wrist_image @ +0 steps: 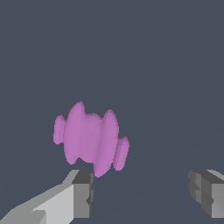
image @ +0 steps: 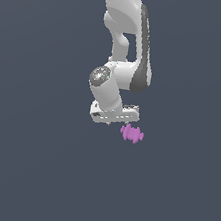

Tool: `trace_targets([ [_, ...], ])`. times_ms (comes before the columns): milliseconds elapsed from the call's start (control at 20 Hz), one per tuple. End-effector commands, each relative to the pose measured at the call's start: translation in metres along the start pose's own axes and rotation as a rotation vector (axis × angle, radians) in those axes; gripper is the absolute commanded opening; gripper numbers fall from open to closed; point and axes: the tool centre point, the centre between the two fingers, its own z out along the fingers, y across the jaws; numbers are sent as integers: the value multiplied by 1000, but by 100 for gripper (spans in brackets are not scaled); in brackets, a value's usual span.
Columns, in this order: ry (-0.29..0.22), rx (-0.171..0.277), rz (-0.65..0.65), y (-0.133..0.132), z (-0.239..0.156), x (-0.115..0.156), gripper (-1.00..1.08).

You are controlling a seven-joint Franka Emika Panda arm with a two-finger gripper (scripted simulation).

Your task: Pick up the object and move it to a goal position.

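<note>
Magenta object (image: 132, 133) is lying just beside the gripper (image: 115, 117), toward the exterior view's right, ungrasped. Gripper jaws are standing wide, holding nothing; its long axis is running roughly across the gap.

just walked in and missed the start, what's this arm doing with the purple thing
A white robot arm is going after a small purple lumpy object that it has to pick up and move to a goal spot. It has not grabbed it yet. The gripper is open, with its fingers spread wide, and in the wrist view the object sits off toward one finger, not between the two.
</note>
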Motion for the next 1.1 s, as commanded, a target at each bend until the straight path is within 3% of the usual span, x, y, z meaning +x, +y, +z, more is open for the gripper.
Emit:
trace_targets([
  [0,-2,56,6,-1,12,-5,68],
  [250,2,146,19,-4,31,-14,68],
  [500,9,207,30,-6,43,-20,68],
  [800,15,244,39,-7,50,-23,68],
  [1050,15,245,39,-7,51,-24,68],
])
